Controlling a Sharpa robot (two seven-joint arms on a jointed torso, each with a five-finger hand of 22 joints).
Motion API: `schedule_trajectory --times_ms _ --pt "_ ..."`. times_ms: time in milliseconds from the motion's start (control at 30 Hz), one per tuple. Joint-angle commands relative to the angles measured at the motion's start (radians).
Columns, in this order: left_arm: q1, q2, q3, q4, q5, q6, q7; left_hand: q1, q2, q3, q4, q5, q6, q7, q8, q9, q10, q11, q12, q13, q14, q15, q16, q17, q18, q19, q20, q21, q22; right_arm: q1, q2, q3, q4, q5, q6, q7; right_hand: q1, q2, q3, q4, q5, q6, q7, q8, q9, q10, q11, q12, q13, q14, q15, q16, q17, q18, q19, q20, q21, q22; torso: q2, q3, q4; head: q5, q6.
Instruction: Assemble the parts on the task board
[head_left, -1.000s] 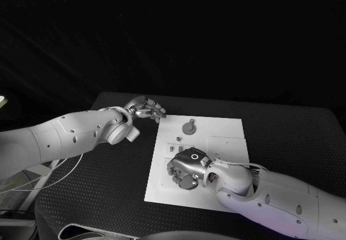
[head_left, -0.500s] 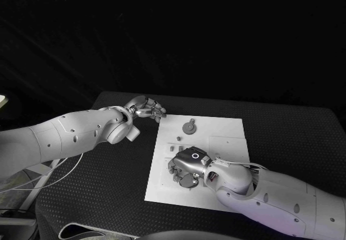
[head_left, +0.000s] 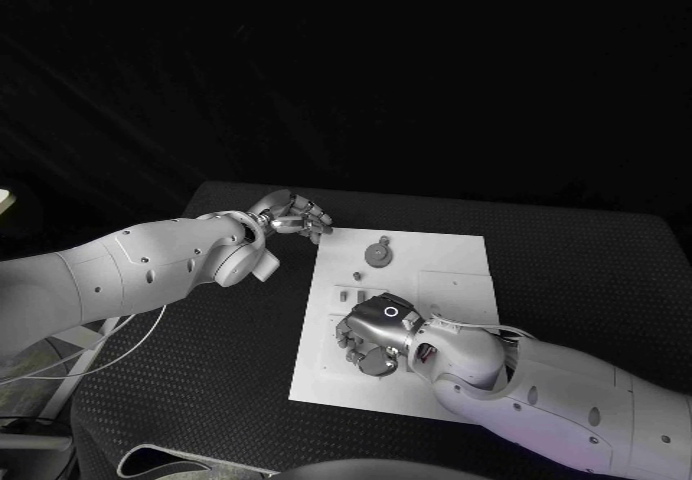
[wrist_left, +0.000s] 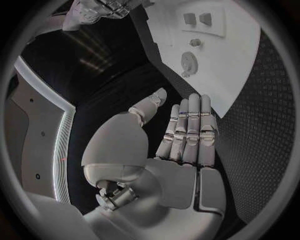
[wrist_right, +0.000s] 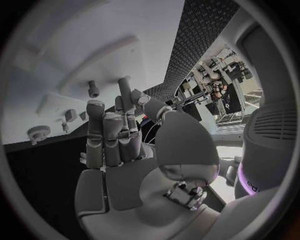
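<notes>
Nothing much has shifted since the earlier frames: both hands sit where they were, right hand perhaps a shade lower over the board. Black desk (head_left: 216, 350) carries the white task board (head_left: 447, 270) at its middle. Right hand (head_left: 375, 335) lies low over the near half of the board, knuckles up, fingers bent downward toward the plate; right wrist view shows the fingers (wrist_right: 103, 135) nearly straight and close together, a grey cylindrical peg held between thumb and fingertip. Left hand (head_left: 293, 217) hovers just off the board's far corner on its own side, over bare desk, fingers loosely curled; left wrist view shows them straight, side by side, thumb apart, nothing held. Beyond the right hand, toward the board's far edge, lies a round grey gear part (head_left: 378, 256), flat on the plate, well apart from both hands. Between gear and right hand, small peg-like parts (head_left: 355, 295) stand on the board, too small to tell more.
</notes>
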Motion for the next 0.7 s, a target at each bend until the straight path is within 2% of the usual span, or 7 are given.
schedule_trajectory --times_ms 33,700 --pt "0.001 0.000 0.001 0.001 0.006 0.011 0.007 -0.010 0.003 -0.005 0.001 -0.002 -0.008 0.001 0.005 -0.001 -0.008 0.000 0.004 -0.002 0.006 0.001 -0.006 0.001 0.009 0.001 0.002 0.006 -0.001 -0.003 -0.002 -0.002 0.003 -0.003 0.015 0.002 0.011 0.019 0.004 0.000 0.002 0.003 0.000 0.003 0.002 0.076 -0.024 0.019 0.065 -0.004 -0.008 0.003 0.002 0.069 0.005 -0.012 0.006 0.022 0.000 -0.0002 0.0002 0.000 0.000" --pt "0.001 0.003 0.001 -0.001 0.006 0.012 0.006 -0.011 0.004 -0.005 0.001 -0.002 -0.009 0.001 0.005 -0.001 -0.008 0.001 0.005 -0.002 0.006 0.001 -0.007 0.002 0.009 0.001 0.002 0.006 -0.002 -0.003 -0.003 -0.002 0.007 -0.003 0.016 0.002 0.011 0.019 0.004 0.000 0.002 0.004 0.000 0.003 0.003 0.077 -0.025 0.019 0.067 -0.004 -0.008 0.004 0.002 0.069 0.005 -0.012 0.006 0.022 0.000 0.0004 -0.0006 0.001 -0.006"
